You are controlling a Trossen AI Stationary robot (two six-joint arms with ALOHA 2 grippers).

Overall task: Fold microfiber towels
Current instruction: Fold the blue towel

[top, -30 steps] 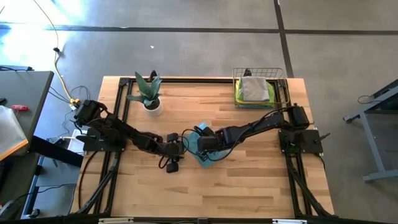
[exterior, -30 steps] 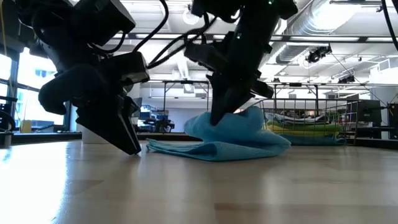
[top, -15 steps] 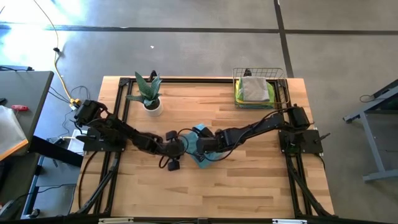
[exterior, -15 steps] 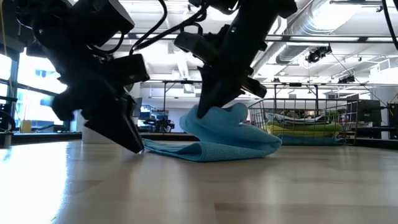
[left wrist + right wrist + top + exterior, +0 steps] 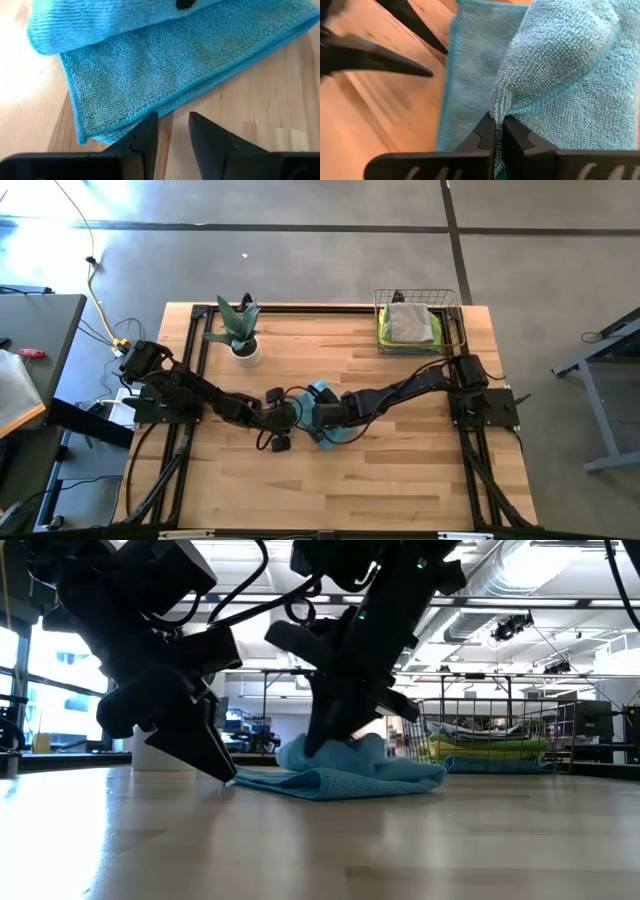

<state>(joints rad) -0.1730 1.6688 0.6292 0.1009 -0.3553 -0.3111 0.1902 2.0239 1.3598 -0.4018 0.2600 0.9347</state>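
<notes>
I saw the wire basket [image 5: 455, 330] at one o'clock holding a grey towel [image 5: 409, 322] over lime ones [image 5: 383, 332]. My wrist views showed the right gripper [image 5: 498, 121] pinching the teal towel [image 5: 560, 75] and the left gripper [image 5: 172, 125] slightly parted, holding nothing.

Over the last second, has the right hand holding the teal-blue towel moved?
Yes. The right hand, shut on the teal-blue microfiber towel, has shifted leftward, away from the copper wire basket and closer to the left hand.

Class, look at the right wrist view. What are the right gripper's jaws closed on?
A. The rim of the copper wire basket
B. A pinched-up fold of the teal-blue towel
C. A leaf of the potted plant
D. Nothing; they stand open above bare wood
B: the right gripper has its jaws shut on a raised fold of the teal-blue towel.
</notes>
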